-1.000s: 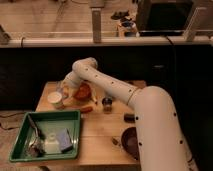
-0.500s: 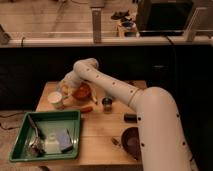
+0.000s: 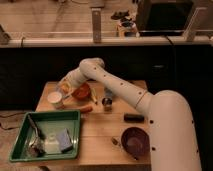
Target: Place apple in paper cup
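1. Nearest on the wooden worktop (image 3: 100,131), the green plastic tray (image 3: 20,145) plays no part.
2. Behind it stands the small white paper cup (image 3: 55,99), upright.
3. Just beside the cup, the hand (image 3: 66,94) has risen a little in the last second. The small yellowish-orange apple (image 3: 64,88) shows at the hand, outside the cup. I cannot tell whether it is clamped.
4. The placing seems still undone.

Tight spot at the table's (image 3: 100,131) back left: gripper (image 3: 65,90) hovers above the table near paper cup (image 3: 55,98) and orange bowl (image 3: 82,92), carrot piece (image 3: 85,108) just in front. Open lane mid-table, between green tray (image 3: 50,114) and purple bowl (image 3: 134,141).
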